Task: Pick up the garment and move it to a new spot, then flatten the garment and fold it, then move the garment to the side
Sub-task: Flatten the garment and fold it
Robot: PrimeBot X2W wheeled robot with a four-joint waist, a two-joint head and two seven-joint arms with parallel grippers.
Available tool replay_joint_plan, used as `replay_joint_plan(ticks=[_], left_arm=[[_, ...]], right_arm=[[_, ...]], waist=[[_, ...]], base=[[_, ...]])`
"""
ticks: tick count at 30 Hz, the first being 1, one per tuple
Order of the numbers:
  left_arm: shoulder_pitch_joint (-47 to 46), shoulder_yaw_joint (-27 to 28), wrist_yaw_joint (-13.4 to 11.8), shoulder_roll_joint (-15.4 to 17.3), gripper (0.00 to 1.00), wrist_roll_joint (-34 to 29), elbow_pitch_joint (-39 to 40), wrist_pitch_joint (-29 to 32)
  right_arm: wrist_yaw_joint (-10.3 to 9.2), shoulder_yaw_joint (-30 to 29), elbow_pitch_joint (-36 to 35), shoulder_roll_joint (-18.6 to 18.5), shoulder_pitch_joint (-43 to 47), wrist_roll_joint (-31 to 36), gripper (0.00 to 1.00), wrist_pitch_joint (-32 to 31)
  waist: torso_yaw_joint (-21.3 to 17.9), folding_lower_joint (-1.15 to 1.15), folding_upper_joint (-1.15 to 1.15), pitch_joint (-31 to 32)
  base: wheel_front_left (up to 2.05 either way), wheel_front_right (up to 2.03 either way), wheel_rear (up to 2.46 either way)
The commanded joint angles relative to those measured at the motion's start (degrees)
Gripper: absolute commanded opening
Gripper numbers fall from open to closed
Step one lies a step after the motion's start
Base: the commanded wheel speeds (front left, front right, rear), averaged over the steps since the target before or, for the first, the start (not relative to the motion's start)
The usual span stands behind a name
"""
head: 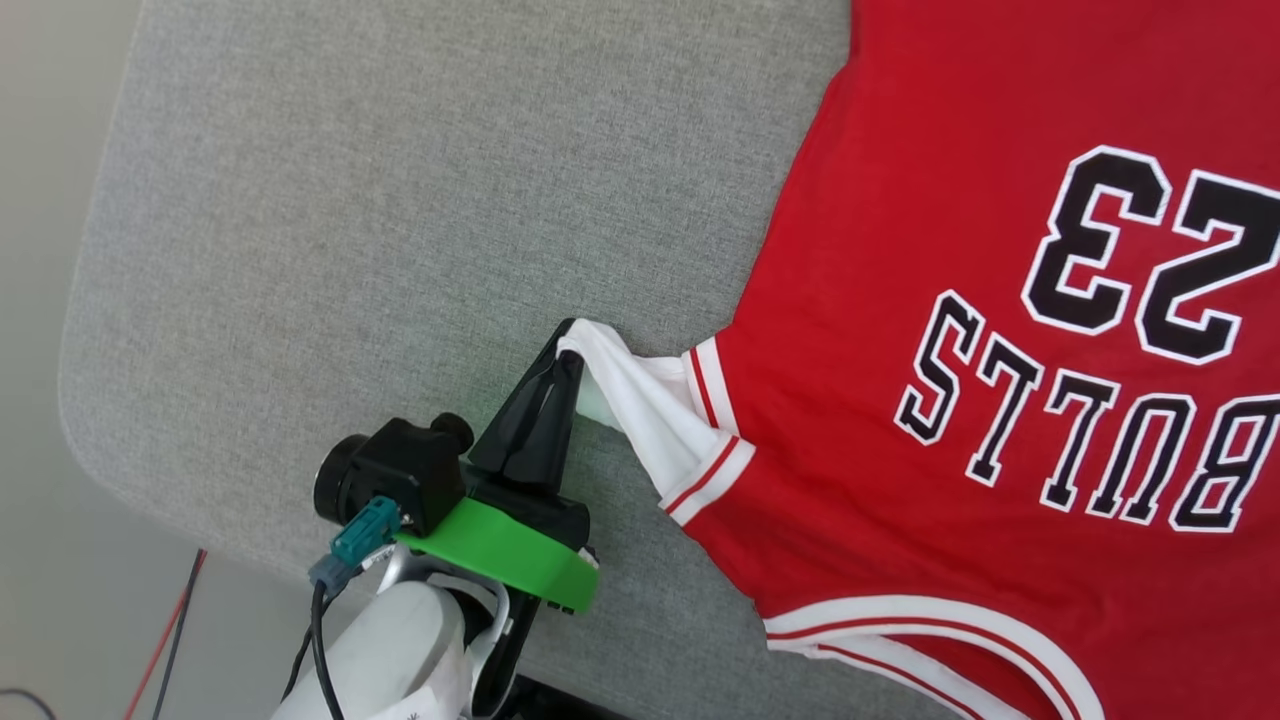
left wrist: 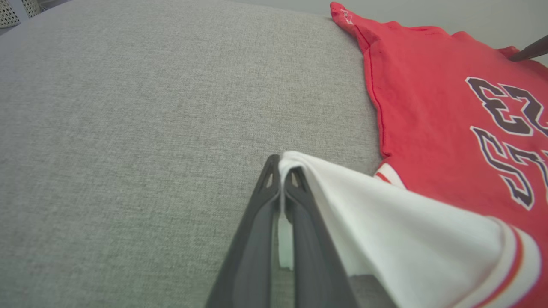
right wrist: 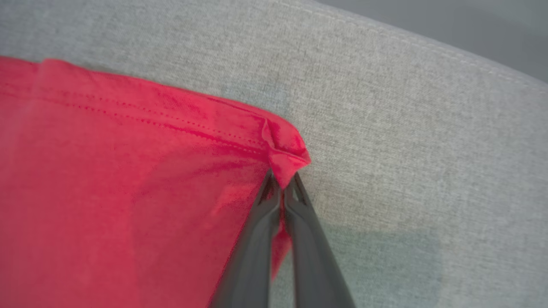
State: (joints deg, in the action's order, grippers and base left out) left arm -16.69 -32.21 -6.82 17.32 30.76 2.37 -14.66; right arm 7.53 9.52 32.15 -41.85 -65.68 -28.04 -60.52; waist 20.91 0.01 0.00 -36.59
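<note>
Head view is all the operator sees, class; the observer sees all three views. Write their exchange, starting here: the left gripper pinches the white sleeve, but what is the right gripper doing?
Observer: In the right wrist view, the right gripper is shut on a hemmed red corner of the jersey.
Operator: How does that corner sit?
Observer: It is folded over on itself just past the fingertips, with the grey upholstered surface behind it.
Operator: How deep is the left grip?
Observer: In the left wrist view, cloth of the white sleeve shows between the fingers of the left gripper, right at the tips.
</note>
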Motion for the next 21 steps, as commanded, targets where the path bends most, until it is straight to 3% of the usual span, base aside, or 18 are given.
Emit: replay_joint_plan(ticks=[1, 6, 11, 21], left_arm=[[0.41, 0.5, 0.16, 0.0, 0.0, -0.05, -0.48, -0.34], [2.42, 0.95, -0.07, 0.8, 0.0, 0.31, -2.01, -0.33], [5.15, 1.53, -0.47, 2.13, 0.0, 1.23, -2.94, -0.2], [10.21, 2.25, -1.48, 4.65, 0.0, 2.79, -3.41, 0.6]], right_arm=[[-0.04, 0.76, 1.16, 0.75, 2.25, -0.62, 0.0, 0.88], [-0.04, 3.2, -0.11, 0.6, 2.85, -3.21, 0.0, 5.4], [-0.04, 7.15, -3.65, -2.53, 6.74, -8.05, 0.0, 8.94], [-0.04, 8.55, -15.54, -10.51, 25.51, -18.04, 0.0, 16.31]], waist=[[-1.17, -0.01, 0.0, 2.45], [-2.95, -0.01, 0.0, 7.75], [-4.94, -0.01, 0.0, 13.01], [-9.37, -0.01, 0.0, 21.32]], base=[[0.0, 0.0, 0.0], [0.0, 0.0, 0.0], [0.0, 0.0, 0.0], [0.0, 0.0, 0.0]])
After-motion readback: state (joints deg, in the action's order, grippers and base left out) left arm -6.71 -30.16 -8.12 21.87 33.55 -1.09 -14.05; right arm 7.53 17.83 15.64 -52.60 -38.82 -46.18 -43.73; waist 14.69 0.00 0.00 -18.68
